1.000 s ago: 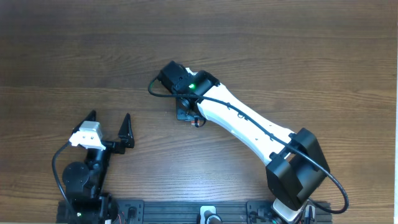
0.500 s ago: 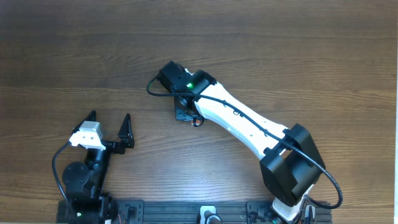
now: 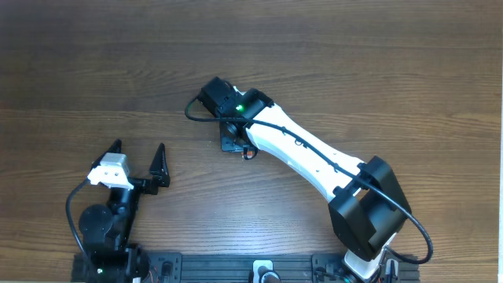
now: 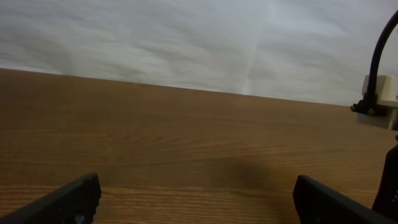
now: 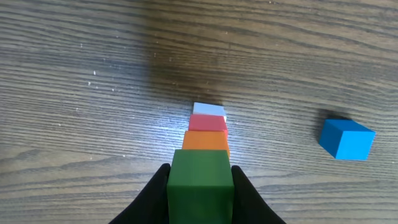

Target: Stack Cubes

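Note:
In the right wrist view a green cube (image 5: 200, 183) sits on top of a stack of an orange cube (image 5: 206, 141), a red cube (image 5: 208, 123) and a pale cube (image 5: 209, 109) at the bottom. My right gripper (image 5: 199, 172) is shut on the green cube, one finger against each side. A blue cube (image 5: 347, 138) lies alone on the table beside the stack. In the top view the right gripper (image 3: 234, 141) is at mid-table and its arm covers the stack, apart from a red sliver (image 3: 248, 155). My left gripper (image 3: 140, 159) stands open and empty at the front left.
The wooden table (image 3: 377, 71) is bare around the stack. The left wrist view has open tabletop (image 4: 186, 143) ahead of the left gripper (image 4: 199, 205), with the right arm's cable (image 4: 376, 68) at its edge.
The right arm shifted slightly left over the stack during the first half second, then held still. The left arm has not moved.

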### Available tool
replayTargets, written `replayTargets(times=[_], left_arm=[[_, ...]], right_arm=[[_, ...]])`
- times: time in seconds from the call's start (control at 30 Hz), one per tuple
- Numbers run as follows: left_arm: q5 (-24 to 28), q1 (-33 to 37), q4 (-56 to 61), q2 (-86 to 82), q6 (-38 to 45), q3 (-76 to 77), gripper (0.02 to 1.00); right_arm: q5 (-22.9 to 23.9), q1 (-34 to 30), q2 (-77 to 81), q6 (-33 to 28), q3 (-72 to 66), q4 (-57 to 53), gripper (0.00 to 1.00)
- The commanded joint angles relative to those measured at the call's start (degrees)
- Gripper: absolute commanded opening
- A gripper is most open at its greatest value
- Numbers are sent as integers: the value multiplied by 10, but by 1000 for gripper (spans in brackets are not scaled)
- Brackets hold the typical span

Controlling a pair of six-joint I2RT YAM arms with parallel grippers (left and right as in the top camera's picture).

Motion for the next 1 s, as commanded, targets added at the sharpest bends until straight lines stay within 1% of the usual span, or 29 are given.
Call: replayTargets(times=[0.03,1.0], left_arm=[[7,-3,-1,-2,9,-2,1000],[7,-3,-1,-2,9,-2,1000]], right_arm=[[-2,-7,8,0,-2,2,16],[-3,-13,15,2,-3,3,27]])
